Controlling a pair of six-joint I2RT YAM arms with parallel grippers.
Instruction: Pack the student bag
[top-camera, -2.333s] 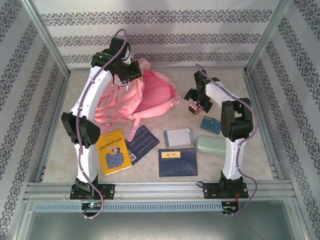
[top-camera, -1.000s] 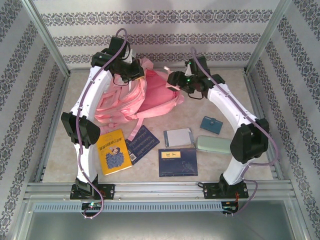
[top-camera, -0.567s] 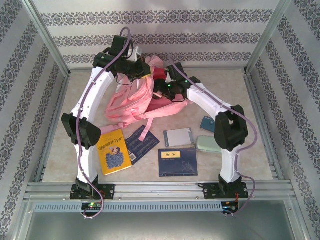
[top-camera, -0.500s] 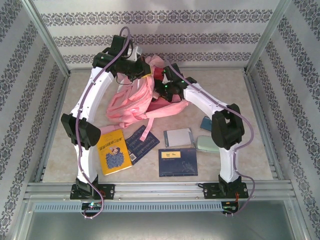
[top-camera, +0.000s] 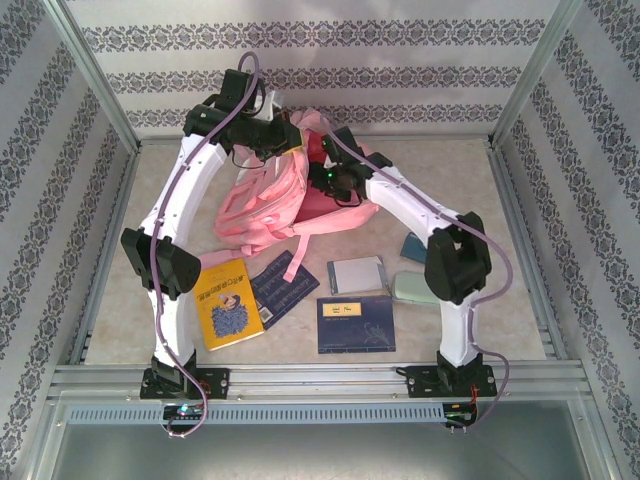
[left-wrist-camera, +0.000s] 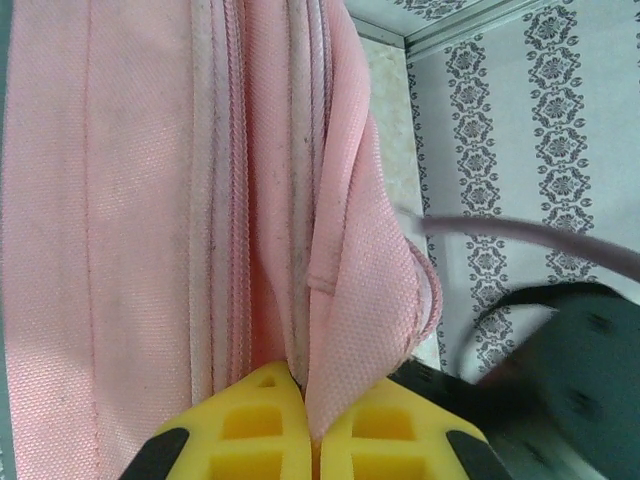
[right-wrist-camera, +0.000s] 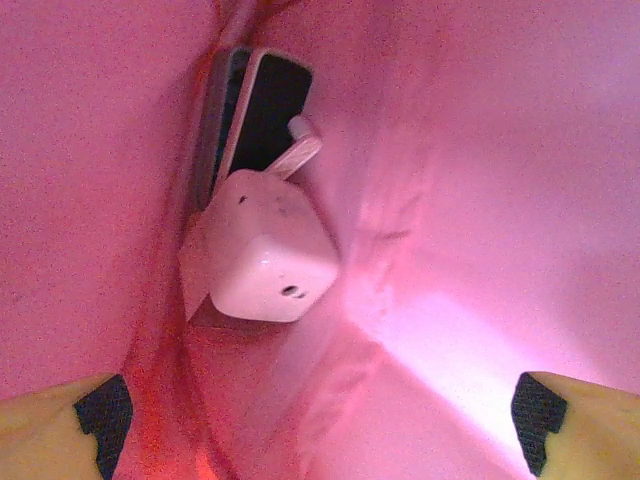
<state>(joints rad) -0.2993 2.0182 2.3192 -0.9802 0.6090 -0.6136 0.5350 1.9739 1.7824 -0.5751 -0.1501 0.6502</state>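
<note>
Student bag lifted by its rim at the far side of the table.
Its fabric edge is pinched tight in the left gripper; the right gripper is spread wide inside it, facing a white cube.

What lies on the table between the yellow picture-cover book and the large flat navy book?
A smaller dark blue patterned booklet, tilted, lies between the yellow picture-cover book and the large flat navy book, in the top external view.
</note>
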